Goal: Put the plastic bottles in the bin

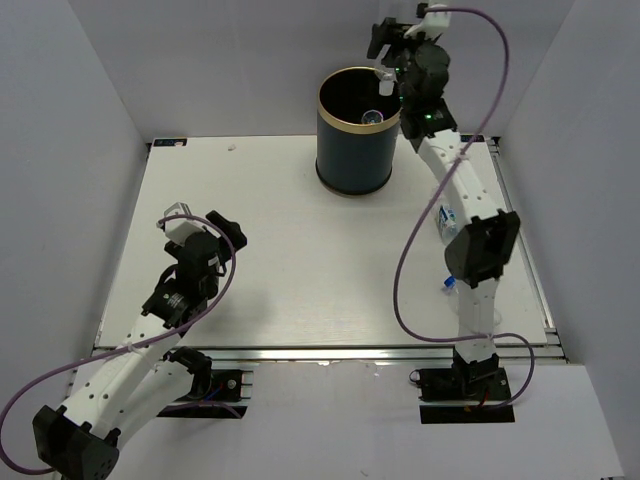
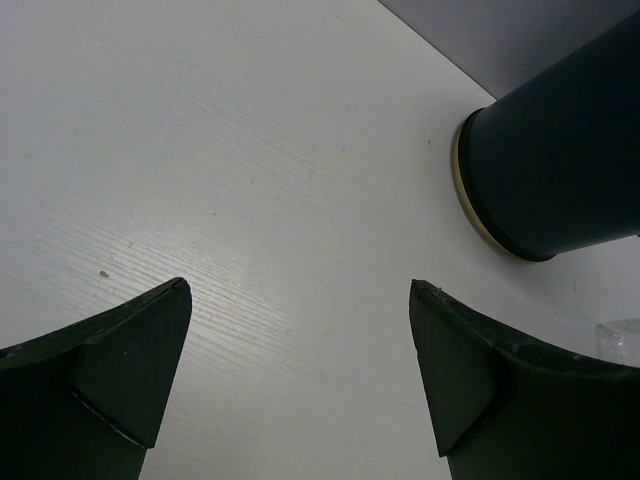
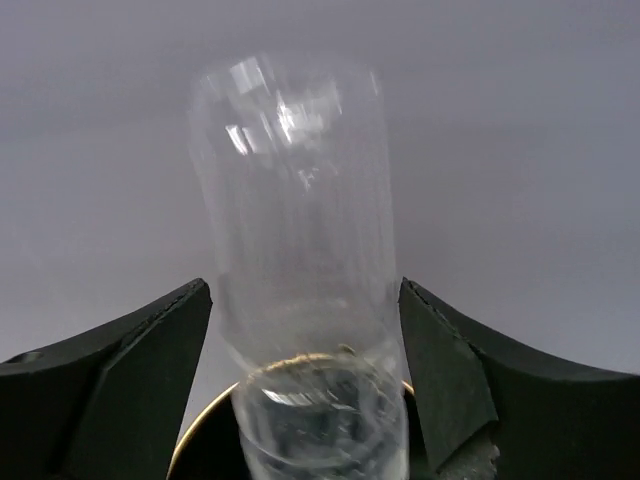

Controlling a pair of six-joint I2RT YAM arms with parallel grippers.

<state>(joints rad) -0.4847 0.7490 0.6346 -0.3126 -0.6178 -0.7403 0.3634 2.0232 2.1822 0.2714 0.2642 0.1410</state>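
Note:
My right gripper (image 1: 385,45) hangs above the far rim of the bin (image 1: 355,150), a dark navy can with a gold rim. In the right wrist view a clear bottle (image 3: 300,200) stands blurred between the spread jaws of the gripper (image 3: 305,290), with a thin gap at the left finger (image 3: 150,370); the bin's rim (image 3: 200,425) lies beneath. It shows in the top view (image 1: 383,78), with another bottle (image 1: 372,118) inside the bin. My left gripper (image 1: 225,225) is open and empty over bare table (image 2: 300,290), with the bin (image 2: 560,150) ahead to the right.
Two more bottles lie by the right arm, one blue-labelled (image 1: 447,222) and one further forward (image 1: 447,285), both partly hidden by the arm. A clear scrap of a bottle (image 2: 622,340) shows at the left wrist view's right edge. Grey walls enclose the white table (image 1: 300,270).

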